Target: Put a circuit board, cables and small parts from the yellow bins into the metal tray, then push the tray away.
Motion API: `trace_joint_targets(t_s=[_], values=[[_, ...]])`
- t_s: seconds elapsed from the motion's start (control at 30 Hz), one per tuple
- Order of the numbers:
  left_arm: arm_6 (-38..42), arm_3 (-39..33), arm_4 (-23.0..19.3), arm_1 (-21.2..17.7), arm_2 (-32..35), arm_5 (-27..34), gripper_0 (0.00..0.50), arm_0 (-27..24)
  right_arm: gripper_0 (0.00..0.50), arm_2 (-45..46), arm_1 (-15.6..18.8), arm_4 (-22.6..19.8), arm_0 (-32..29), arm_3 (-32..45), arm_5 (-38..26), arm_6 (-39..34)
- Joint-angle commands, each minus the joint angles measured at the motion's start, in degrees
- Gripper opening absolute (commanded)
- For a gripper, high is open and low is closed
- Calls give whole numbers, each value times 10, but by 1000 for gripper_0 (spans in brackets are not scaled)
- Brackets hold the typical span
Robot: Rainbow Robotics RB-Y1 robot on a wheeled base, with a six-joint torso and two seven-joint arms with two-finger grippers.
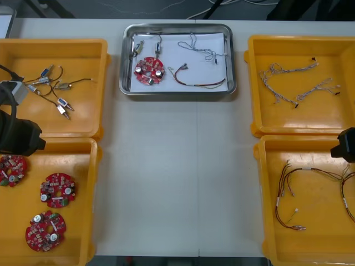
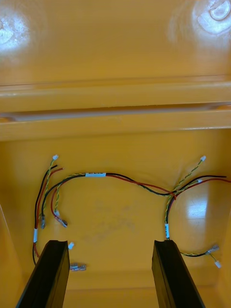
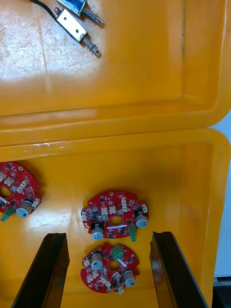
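The metal tray stands at the far middle of the table, white inside. In it lie a round red circuit board, small metal parts, a blue and white cable and a red and yellow cable. My left gripper is open above the near left bin, over two red circuit boards. My right gripper is open above the near right bin, with red and yellow cables lying beyond its fingers. In the front view the left arm and the right arm sit at the table's sides.
The far left yellow bin holds several small metal parts. The near left bin holds three red boards. The far right bin holds blue and white cables. The near right bin holds red and yellow cables.
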State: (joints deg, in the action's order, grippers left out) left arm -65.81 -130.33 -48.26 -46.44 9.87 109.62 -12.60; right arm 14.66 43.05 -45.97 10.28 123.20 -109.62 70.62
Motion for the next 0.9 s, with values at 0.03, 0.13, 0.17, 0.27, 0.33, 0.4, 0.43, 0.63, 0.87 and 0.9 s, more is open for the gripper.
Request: trace_joint_targets(t_s=[0.03,0.13,0.17,0.27,0.33,0.4,0.43,0.63,0.87,0.9], values=[[-34,-16,-3,-23,16,4,500,10,500,18,-9,13,-20,25,-1,-1],[-34,-16,-3,-23,16,4,500,10,500,19,-9,16,-30,31,8,0],[-34,-16,-3,-23,16,4,500,10,500,19,-8,16,-34,34,13,0],[-34,-16,-3,-23,16,4,500,10,500,20,-9,18,-42,38,22,0],[-34,-16,-3,-23,16,4,500,10,500,19,-9,18,-45,40,27,0],[-34,-16,-3,-23,16,4,500,10,500,20,-9,18,-45,40,27,0],[-34,-16,-3,-23,16,4,500,10,500,20,-9,18,-45,40,27,1],[-34,-16,-3,-23,16,4,500,10,500,20,-10,18,-45,40,28,4],[-34,-16,-3,-23,16,4,500,10,500,20,-10,17,-45,40,31,7],[-34,-16,-3,-23,16,4,500,10,500,19,-9,17,-45,39,32,7]])
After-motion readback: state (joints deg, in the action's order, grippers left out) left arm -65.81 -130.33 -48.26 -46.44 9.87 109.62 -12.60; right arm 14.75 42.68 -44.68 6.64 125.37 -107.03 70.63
